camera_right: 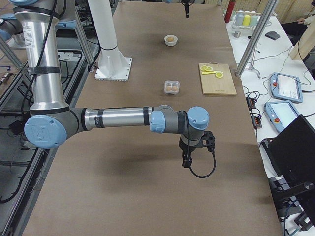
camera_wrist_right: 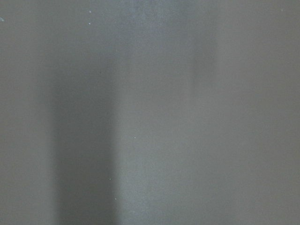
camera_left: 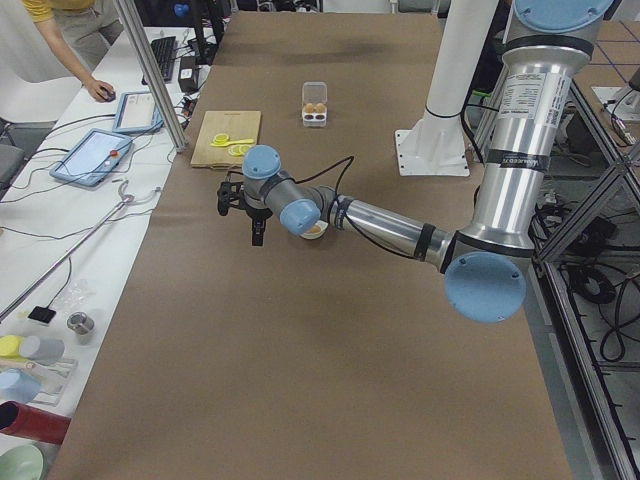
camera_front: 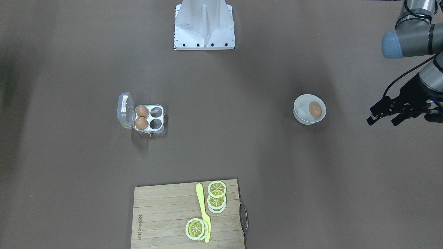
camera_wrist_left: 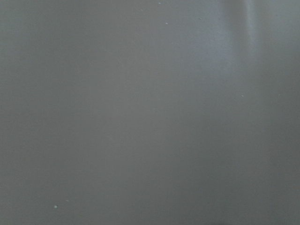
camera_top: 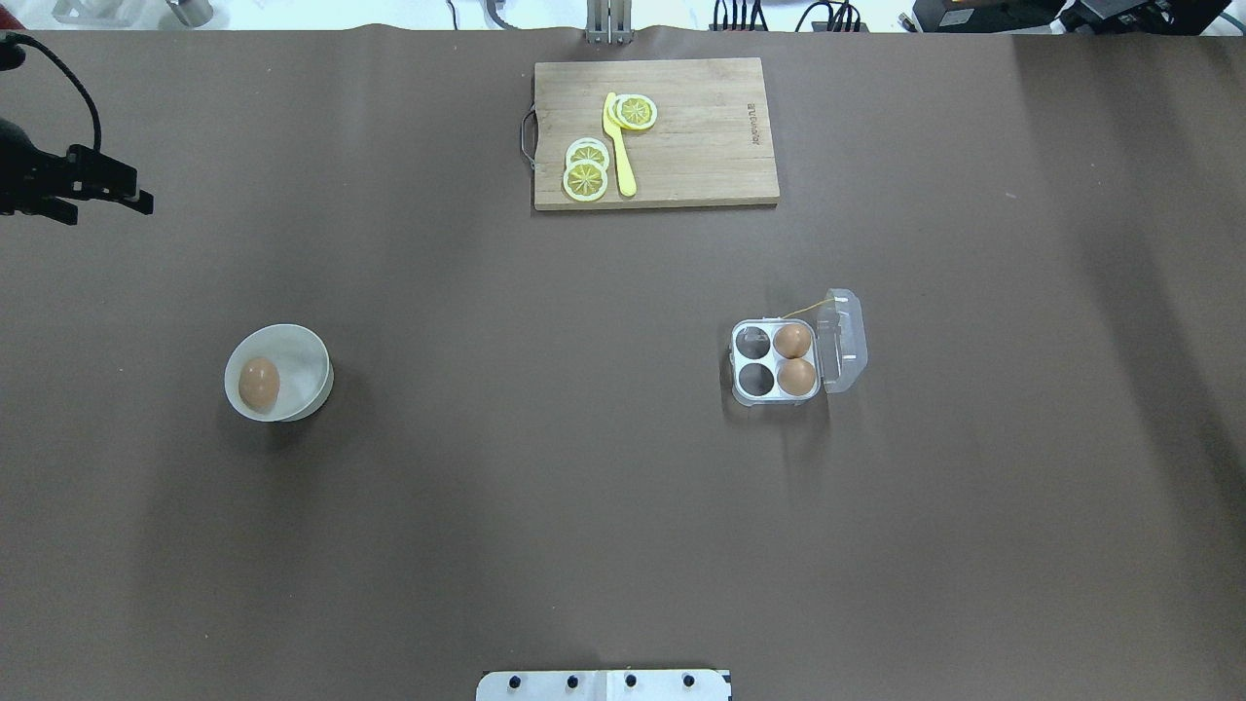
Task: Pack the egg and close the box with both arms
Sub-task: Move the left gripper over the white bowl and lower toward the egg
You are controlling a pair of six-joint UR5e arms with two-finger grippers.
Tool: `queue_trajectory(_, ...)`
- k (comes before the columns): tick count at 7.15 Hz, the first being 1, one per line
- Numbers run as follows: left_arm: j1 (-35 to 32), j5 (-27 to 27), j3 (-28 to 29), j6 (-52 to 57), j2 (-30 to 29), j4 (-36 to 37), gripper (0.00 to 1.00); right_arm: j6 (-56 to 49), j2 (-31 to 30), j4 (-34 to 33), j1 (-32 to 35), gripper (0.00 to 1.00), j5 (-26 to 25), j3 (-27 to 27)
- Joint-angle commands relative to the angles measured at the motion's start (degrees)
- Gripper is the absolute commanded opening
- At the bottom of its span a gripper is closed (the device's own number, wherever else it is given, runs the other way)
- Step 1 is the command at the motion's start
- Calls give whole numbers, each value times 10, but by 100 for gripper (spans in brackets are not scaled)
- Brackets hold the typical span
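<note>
The clear four-cup box (camera_top: pixel 754 362) sits open, its lid (camera_top: pixel 842 341) folded back, with two brown eggs (camera_top: pixel 791 340) in the cups beside the lid. It also shows in the front view (camera_front: pixel 156 119). A third egg (camera_top: pixel 259 383) lies in a white bowl (camera_top: pixel 310 355), also in the front view (camera_front: pixel 315 109). My left gripper (camera_top: pixel 107 209) hovers open and empty beyond the bowl, and shows in the front view (camera_front: pixel 382 121). My right gripper (camera_right: pixel 187 160) shows only in the right side view, far from the box; it is open. Both wrist views show only blurred table.
A wooden cutting board (camera_top: pixel 701 146) with yellow citrus slices (camera_top: pixel 586 178) and a yellow knife (camera_top: pixel 619 146) lies at the table's far edge. The white metal base (camera_front: pixel 204 27) stands at the robot's side. An operator is at the side table in the left side view.
</note>
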Motion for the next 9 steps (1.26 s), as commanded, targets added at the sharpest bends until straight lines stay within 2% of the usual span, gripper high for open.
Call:
queue_trajectory(1,42,27,-16,-51,-12,0,98,0,1,0,0,100,-1,-1)
queue_trajectory(5,115,73,-19,-112,-38,0,98,0,2,0,0,100,-2,-2)
queue_trajectory(9,147,79,-13,-116,-31,4,98,-1,2,0,0,100,-3,-1)
